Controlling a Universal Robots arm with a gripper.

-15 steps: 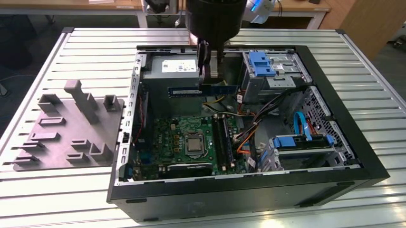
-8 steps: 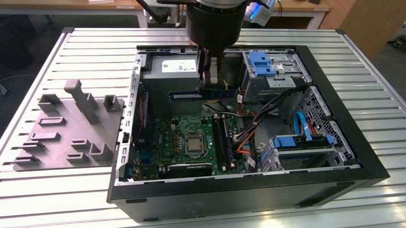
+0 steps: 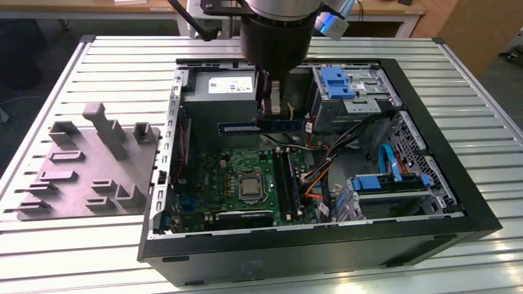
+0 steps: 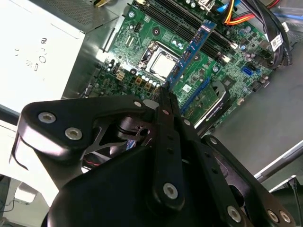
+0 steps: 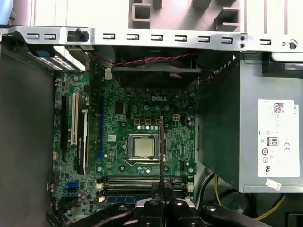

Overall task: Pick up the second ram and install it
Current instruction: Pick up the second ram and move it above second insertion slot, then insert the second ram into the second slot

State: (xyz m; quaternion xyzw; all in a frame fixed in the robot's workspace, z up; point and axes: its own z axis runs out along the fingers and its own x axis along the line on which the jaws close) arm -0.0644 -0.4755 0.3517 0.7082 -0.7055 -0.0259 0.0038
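Arm upright, gripper [image 3: 273, 115] clamped on the second ram [image 3: 241, 127].
In the exterior view the arm [image 3: 276, 30] hangs vertically with its wrist pointed straight down and the gripper at its lower end. In the second wrist view the dark fingers [image 4: 166, 137] converge at their tips, pinching the ram's edge between them.

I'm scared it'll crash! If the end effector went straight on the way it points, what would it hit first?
Probably the green motherboard, beside the processor socket. The end effector holds the second ram out front, so that stick would touch first; the depth is unclear.
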